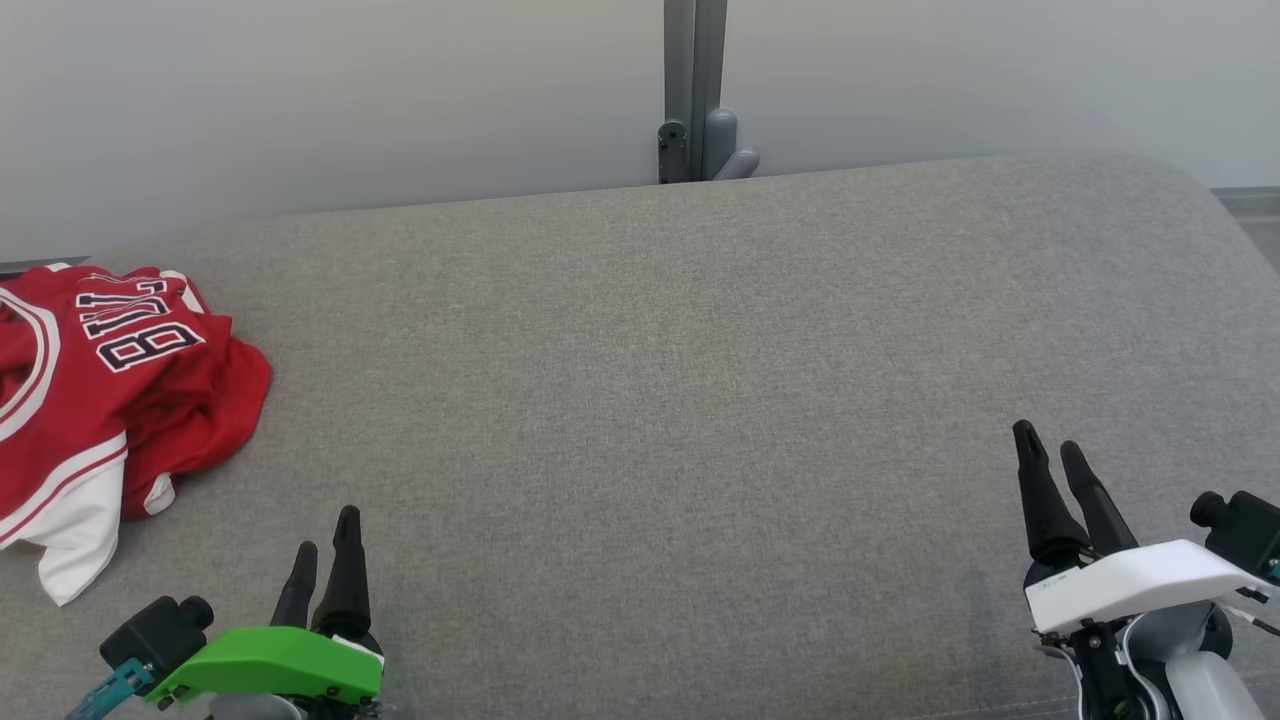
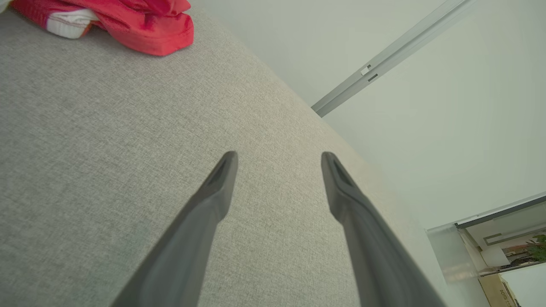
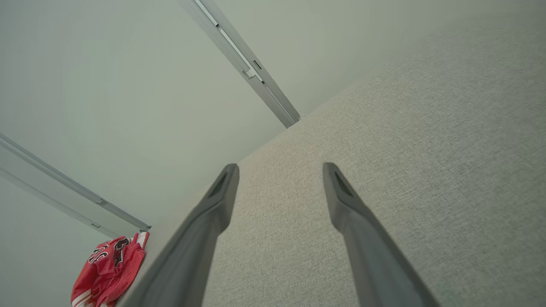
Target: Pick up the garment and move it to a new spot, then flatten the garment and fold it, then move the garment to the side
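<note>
Lying bunched at the left edge of the grey fabric-covered desk (image 1: pixel 650 400), the red jersey (image 1: pixel 110 380) runs out of the head view on that side, so how much of it hangs past the rim cannot be told. Both end effectors are empty, fingers spread wide: the left end effector (image 1: pixel 327 530) hovers near the front, close to the jersey's white hem, and the right end effector (image 1: pixel 1046 438) hangs well apart at the far right. The likely trouble is a pinch that takes only one loose layer, since the cloth is heaped in folds; lifted that way it would trail, twist and land more tangled, or slide off the left rim if nudged outward. A dive too deep could also snag the woven cover. Room is generous: the middle and right of the desk offer bare fabric for spreading and folding. The back edge meets a pale wall (image 1: pixel 300 100) with a grey post (image 1: pixel 695 90), so sweeps should stop short of it
</note>
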Motion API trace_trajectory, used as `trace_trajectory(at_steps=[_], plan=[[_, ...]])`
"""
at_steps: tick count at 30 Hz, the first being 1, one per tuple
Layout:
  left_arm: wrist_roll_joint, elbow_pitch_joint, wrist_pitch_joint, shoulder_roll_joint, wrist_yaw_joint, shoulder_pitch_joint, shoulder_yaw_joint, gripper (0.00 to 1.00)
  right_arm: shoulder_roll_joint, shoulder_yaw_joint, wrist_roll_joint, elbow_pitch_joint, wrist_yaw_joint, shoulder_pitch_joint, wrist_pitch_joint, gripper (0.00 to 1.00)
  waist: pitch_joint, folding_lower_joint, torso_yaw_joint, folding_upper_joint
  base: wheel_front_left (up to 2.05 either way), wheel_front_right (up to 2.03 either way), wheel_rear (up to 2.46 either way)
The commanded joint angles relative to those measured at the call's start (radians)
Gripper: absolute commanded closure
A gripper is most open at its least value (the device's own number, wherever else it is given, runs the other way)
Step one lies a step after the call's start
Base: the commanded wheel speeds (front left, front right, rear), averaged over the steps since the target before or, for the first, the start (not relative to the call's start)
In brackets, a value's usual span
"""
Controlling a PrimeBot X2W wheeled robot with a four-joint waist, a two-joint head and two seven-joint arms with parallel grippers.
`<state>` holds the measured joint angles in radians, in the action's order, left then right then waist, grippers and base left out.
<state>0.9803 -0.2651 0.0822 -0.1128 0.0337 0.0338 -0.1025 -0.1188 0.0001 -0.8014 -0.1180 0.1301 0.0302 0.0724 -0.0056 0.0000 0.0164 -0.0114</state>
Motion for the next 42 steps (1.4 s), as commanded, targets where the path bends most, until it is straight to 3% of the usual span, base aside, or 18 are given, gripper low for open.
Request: trace_trajectory(at_steps=[1, 22, 42], plan=[[-0.038, 0.006, 0.011, -0.015, -0.008, 0.004, -0.004, 0.00, -0.012, 0.006, 0.038, 0.016, 0.001, 0.006, 0.013, 0.00, 0.000, 0.0000, 0.001, 0.0044, 0.00, 0.00, 0.00], [-0.348, 0.029, 0.071, -0.014, 0.025, -0.017, -0.004, 0.00, -0.011, 0.009, 0.294, -0.004, 0.001, -0.012, 0.075, 0.00, 0.002, 0.0000, 0.004, 0.0063, 0.00, 0.00, 0.00], [-0.553, 0.014, 0.117, 0.001, 0.048, -0.026, 0.026, 0.00, -0.006, -0.006, 0.479, 0.012, 0.001, -0.023, 0.122, 0.00, 0.000, 0.0000, 0.010, 0.0080, 0.00, 0.00, 0.00]])
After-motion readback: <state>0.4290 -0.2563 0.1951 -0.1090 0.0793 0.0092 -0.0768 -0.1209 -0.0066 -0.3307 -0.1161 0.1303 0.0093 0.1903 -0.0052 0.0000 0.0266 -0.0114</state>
